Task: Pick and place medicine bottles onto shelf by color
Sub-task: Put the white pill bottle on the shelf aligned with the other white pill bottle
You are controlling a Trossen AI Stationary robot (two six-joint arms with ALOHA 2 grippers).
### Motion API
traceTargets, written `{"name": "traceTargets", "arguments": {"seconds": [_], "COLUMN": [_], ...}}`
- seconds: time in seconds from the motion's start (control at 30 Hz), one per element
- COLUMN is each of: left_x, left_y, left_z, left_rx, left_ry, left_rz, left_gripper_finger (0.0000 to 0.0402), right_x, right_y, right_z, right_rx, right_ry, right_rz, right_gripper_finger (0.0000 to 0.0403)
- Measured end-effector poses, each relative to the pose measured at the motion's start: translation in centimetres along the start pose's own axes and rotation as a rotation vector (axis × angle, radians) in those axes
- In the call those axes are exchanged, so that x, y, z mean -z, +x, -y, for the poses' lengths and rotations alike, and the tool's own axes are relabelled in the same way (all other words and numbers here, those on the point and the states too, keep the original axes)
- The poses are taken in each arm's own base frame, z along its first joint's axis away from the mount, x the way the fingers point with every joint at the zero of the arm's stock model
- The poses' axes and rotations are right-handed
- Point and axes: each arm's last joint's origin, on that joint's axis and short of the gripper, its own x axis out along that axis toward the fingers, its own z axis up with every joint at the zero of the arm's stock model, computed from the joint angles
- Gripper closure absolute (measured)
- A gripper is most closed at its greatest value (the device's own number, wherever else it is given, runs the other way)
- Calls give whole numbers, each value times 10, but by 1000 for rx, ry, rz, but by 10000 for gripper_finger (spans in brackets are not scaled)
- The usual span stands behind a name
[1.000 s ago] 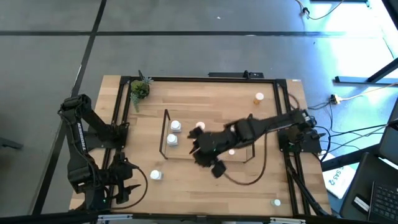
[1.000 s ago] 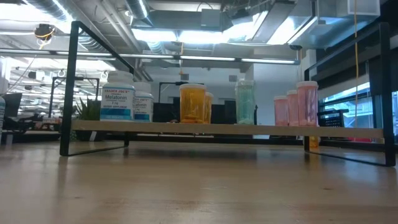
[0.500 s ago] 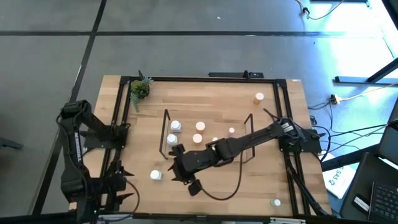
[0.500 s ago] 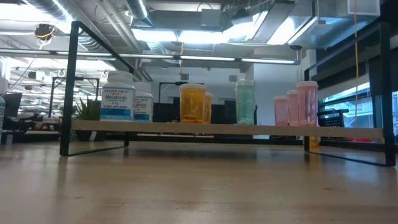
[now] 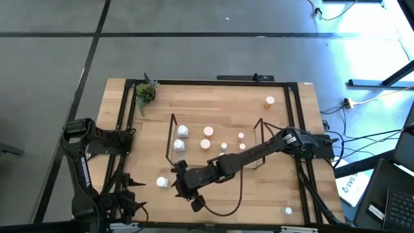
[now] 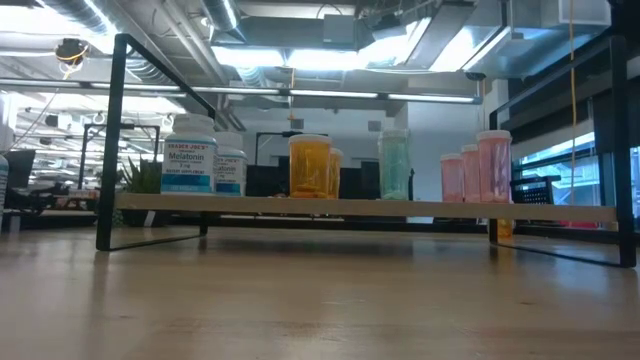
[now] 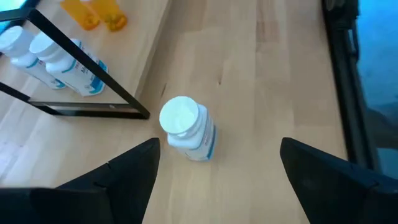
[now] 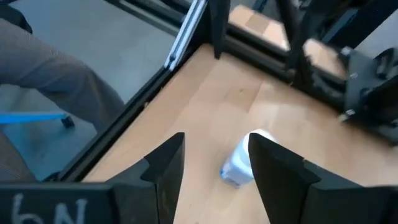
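The black wire shelf [image 5: 217, 145] stands mid-table and bears two white bottles [image 6: 190, 155], orange ones [image 6: 310, 166], two teal ones [image 6: 393, 163] and pink ones [image 6: 494, 166], all upright. A loose white bottle [image 5: 162, 182] stands upright on the table near the front left. It also shows in the left wrist view [image 7: 186, 127] and the right wrist view [image 8: 245, 158]. My right gripper [image 5: 177, 182] is open right beside it, on its right, fingers apart from it [image 8: 217, 142]. My left gripper [image 7: 217, 186] is open and empty at the near left [image 5: 129, 197], with the bottle ahead of it.
An orange bottle [image 5: 268, 101] stands at the far right and a teal one [image 5: 286, 210] at the near right corner. A small plant [image 5: 145, 92] is at the far left corner. The black frame [image 5: 123, 129] edges the table. A person's grey-clothed limb [image 8: 56, 74] shows beyond the table edge.
My right gripper has swept from over the shelf's middle toward the table's near left, coming to the loose white bottle. My left arm has drawn back a little toward the near edge. The bottles have not moved.
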Motion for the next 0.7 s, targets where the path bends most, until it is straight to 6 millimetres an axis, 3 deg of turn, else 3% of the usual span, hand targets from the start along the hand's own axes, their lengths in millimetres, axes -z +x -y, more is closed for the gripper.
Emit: {"name": "traceTargets", "arguments": {"seconds": [0.27,0.7], "left_x": [11,36], "left_y": [29,75], "left_z": [15,34], "left_rx": [-98,-233], "left_ry": [-5,-8], "left_rz": [22,27], "left_gripper_finger": [75,75], "right_x": [25,58], "right_y": [32,72], "right_z": [-5,-7], "right_rx": [4,199], "right_ry": [68,150], "right_rz": [-48,-79], "right_gripper_finger": [223,223]}}
